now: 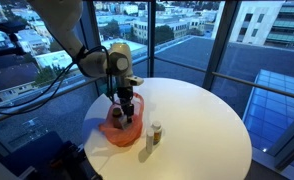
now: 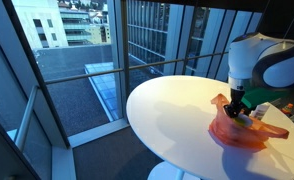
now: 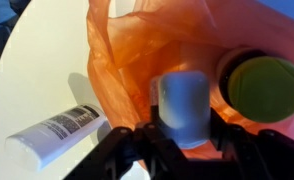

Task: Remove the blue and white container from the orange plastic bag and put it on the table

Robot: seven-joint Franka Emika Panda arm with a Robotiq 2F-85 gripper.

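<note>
Here, tool (image 3: 184,118) narrow; tight around the blue and white container (image 3: 183,95) in the orange plastic bag (image 3: 137,50).

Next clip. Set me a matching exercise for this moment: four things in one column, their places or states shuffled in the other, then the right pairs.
Things
1. small white and blue cylindrical container
2. white squeeze tube with a dark label
3. dark bottle with a round yellow-green lid
4. small brownish bottle with a pale cap

Places or states
A. upright on the round white table, farther from the bag
B. in the thin orange plastic bag, not gripped
C. upright on the table close beside the bag
D. in the bag, clamped by the tool

Pairs: 1-D, 2-C, 3-B, 4-A
</note>
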